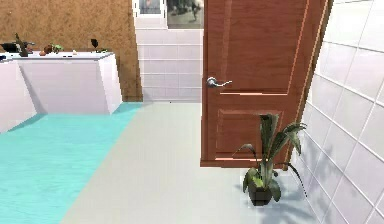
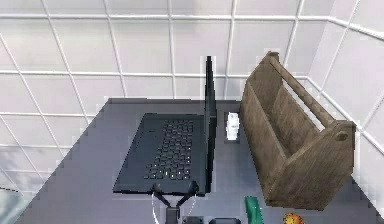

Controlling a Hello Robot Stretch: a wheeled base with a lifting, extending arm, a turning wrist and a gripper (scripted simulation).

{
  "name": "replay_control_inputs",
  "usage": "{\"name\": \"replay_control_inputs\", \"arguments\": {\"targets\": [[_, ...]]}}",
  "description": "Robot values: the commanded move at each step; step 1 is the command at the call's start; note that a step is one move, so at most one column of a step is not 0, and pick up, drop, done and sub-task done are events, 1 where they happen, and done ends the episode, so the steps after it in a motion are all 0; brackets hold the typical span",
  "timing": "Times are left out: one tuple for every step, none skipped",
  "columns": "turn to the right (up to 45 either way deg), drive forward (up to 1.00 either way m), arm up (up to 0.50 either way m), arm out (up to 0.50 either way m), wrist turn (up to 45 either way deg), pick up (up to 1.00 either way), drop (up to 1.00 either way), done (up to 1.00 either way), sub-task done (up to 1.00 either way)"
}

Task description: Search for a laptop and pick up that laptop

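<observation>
Arm side view: the laptop (image 2: 165, 150) lies open on the dark desk (image 2: 95, 185), just beside a wooden toolbox (image 2: 295, 130). The claw (image 2: 178, 200) shows at the laptop's near edge; whether it holds anything cannot be told.

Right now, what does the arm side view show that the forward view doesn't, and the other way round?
Arm side view: an open laptop on a dark tabletop, a wooden tool caddy beside it, a small white object between them, and the hand by the laptop's near edge. Forward view: a brown door with a handle, a potted plant, a white counter, teal floor. Both: white tiled wall.
</observation>
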Motion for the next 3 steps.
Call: {"name": "replay_control_inputs", "arguments": {"targets": [[0.0, 0.0, 0.0, 0.0, 0.0, 1.0, 0.0, 0.0, 0.0], [0.0, 0.0, 0.1, 0.0, 0.0, 0.0, 0.0, 0.0, 0.0], [0.0, 0.0, 0.0, 0.0, 0.0, 0.0, 0.0, 1.0, 0.0]]}}
